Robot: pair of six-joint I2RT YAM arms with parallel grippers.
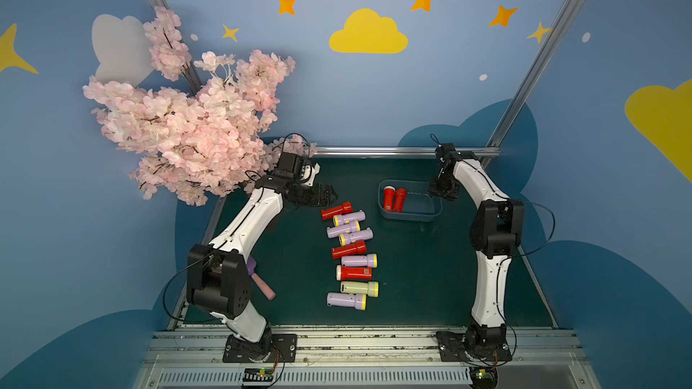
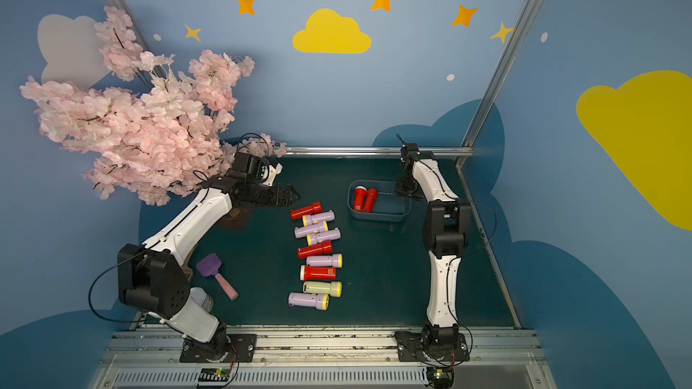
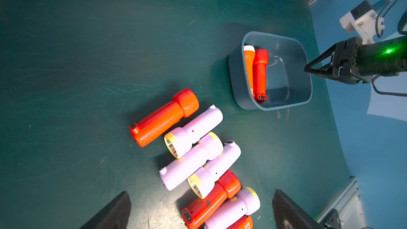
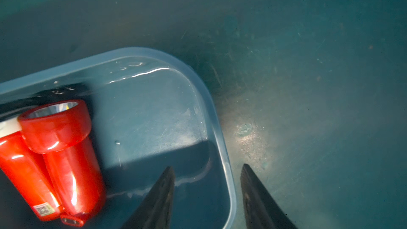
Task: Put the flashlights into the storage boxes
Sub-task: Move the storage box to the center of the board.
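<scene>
Green mat (image 1: 412, 275) carries a tub (image 1: 409, 216) holding two red flashlights (image 1: 400, 198); left jaws wide, right jaws half-open.

Lit evenly from overhead in both top views, with soft shadows; dim and blurred in the right wrist view, with glare on red flashlights (image 4: 66, 161).

In a top view the left arm (image 1: 243, 226) covers most of the purple scoop (image 1: 252, 266), lower left of the frame; only its pink handle (image 1: 264, 286) sticks out. The tin can (image 2: 204, 300) peeks half-hidden behind that arm's base. The right wrist view blurs the red flashlights (image 4: 66, 150), cut by the frame's edge.
</scene>
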